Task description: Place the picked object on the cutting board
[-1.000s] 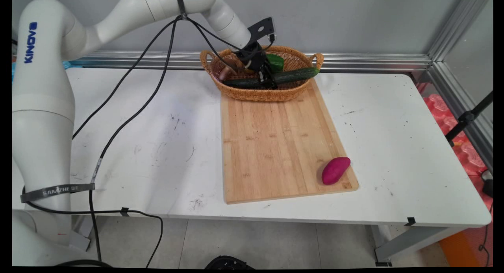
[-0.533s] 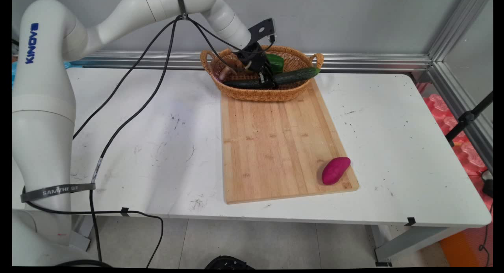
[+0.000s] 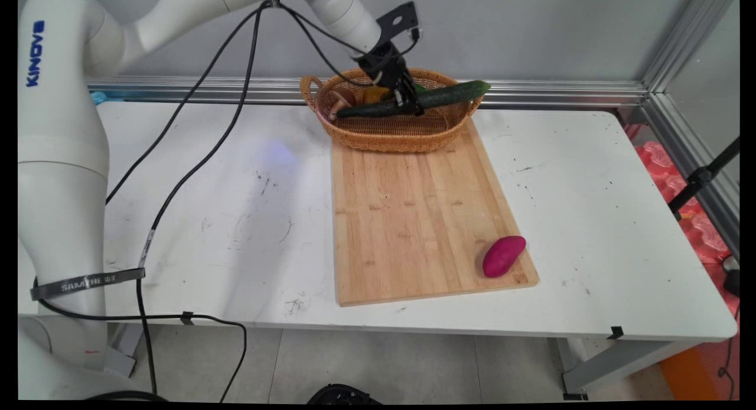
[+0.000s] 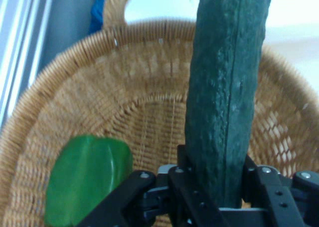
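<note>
Tool [image 3: 410, 106] gripping cucumber [image 3: 413, 101] near mid-length, holding it partly lifted, left end still inside basket [image 3: 390, 139], long axis running crosswise, right end tilting upward.

I see the cucumber [image 3: 413, 102] still partly in the basket [image 3: 390, 139]. The basket sits on the cutting board's [image 3: 413, 221] far end; the sweet potato [image 3: 503, 256] lies at its near right corner.

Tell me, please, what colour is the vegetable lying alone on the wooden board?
The sweet potato is magenta-purple; the main view shows it best.
</note>
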Robot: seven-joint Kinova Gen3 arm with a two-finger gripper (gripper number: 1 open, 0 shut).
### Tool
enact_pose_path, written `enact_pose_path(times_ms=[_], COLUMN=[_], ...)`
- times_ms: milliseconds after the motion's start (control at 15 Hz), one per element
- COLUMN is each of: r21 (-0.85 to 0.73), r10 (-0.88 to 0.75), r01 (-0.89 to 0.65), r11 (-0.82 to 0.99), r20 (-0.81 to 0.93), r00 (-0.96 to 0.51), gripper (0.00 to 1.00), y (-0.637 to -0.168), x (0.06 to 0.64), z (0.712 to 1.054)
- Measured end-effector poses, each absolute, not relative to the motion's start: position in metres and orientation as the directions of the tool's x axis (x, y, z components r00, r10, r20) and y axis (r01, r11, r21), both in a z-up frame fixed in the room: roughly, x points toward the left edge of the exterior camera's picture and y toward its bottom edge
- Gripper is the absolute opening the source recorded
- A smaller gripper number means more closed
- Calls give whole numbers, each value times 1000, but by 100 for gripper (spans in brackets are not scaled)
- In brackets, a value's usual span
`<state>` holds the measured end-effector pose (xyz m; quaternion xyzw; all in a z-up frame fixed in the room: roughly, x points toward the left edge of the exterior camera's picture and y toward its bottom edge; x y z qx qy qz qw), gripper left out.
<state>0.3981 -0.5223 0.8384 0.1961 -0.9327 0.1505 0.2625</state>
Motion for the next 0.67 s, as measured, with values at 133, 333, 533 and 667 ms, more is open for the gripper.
enact_pose_path(times_ms=[133, 333, 533, 667], r21=[-185, -188, -178, -168], r10=[-280, -276, -288, -305], r01=[-446, -449, -459, -472], r11=[876, 874, 870, 865], r20=[557, 567, 572, 570], r00=[-782, -776, -768, -763], gripper=[0, 0, 0, 0], y=[-517, -504, -490, -477], x=[386, 360, 335, 318], z=[854, 875, 889, 897])
